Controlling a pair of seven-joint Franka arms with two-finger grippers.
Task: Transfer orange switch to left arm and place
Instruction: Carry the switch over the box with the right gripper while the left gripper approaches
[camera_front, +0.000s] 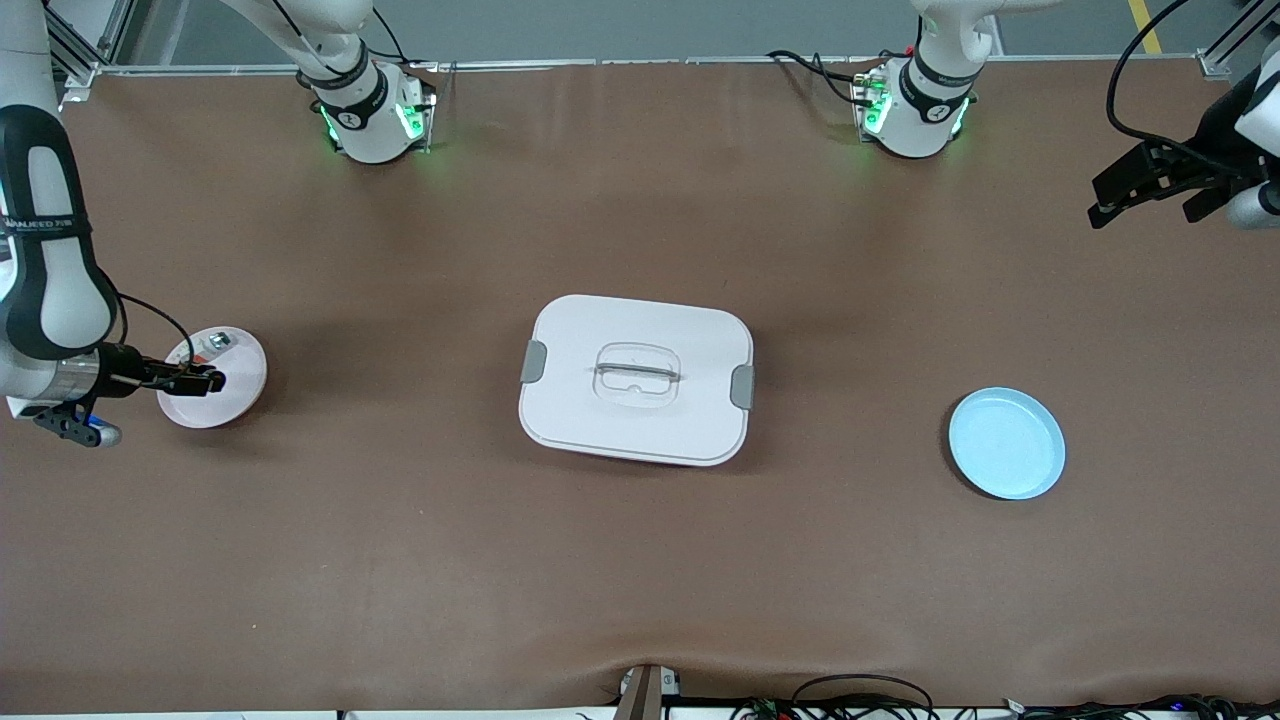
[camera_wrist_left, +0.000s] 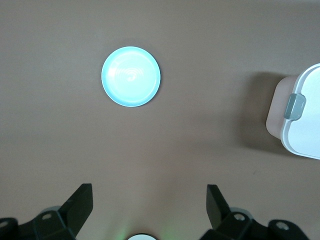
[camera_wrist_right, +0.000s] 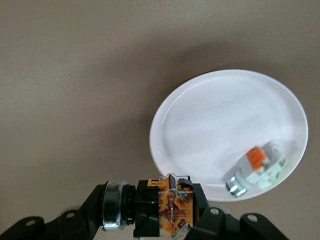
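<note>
My right gripper (camera_front: 205, 380) is shut on the orange switch (camera_wrist_right: 170, 207), a black body with a silver ring and an orange-and-clear block. It holds the switch just above the edge of a small white plate (camera_front: 238, 398) at the right arm's end of the table. The white lidded box (camera_front: 690, 335) with grey latches sits mid-table, and one corner of the box (camera_wrist_left: 306, 125) shows in the left wrist view. My left gripper (camera_front: 1140, 200) hangs open and holding nothing high over the left arm's end; in its own view the left gripper (camera_wrist_left: 150, 192) looks down on the light blue plate and a corner of the box.
A white-and-silver part with an orange bit (camera_wrist_right: 255, 167) lies on the white plate (camera_wrist_right: 210, 125). A light blue plate (camera_front: 1006, 443) sits toward the left arm's end, nearer the front camera than the box; the blue plate (camera_wrist_left: 131, 76) shows below my left gripper. Brown mat covers the table.
</note>
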